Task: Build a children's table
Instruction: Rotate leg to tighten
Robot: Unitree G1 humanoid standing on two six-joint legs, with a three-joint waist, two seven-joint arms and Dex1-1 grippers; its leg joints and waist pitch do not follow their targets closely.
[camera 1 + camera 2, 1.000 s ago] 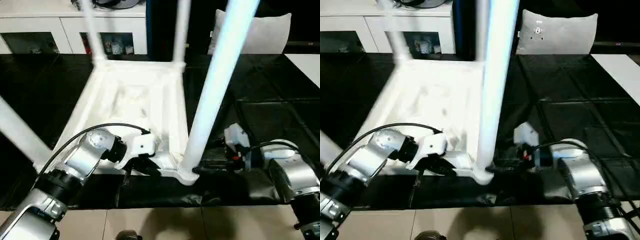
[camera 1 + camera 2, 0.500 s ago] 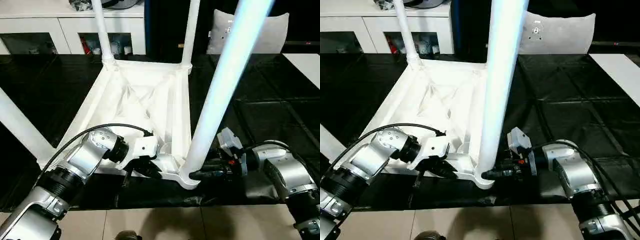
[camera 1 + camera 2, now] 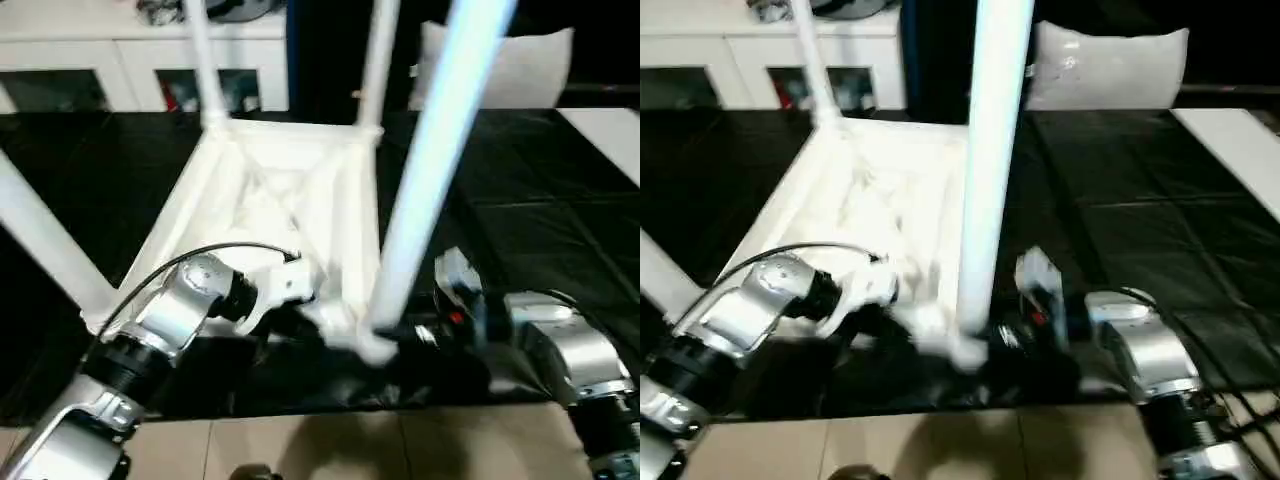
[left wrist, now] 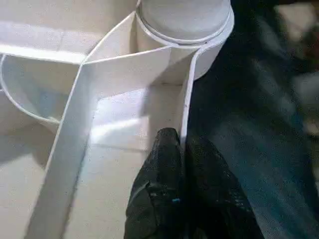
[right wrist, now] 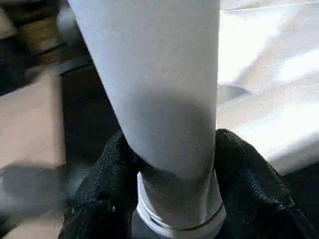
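Seating the near leg (image 5: 164, 99): the right gripper (image 5: 172, 199) has its fingers clamped around its base. The left gripper (image 4: 182, 159) pinches the table top's rim (image 4: 187, 109), fingers nearly shut. Next, I judge, press the leg firmly into its corner socket (image 4: 184, 22).

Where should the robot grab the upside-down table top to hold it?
Best on the thin upright side wall of the table top, near the corner by the closest leg. That wall is narrow enough to pinch from above, as the left gripper does.
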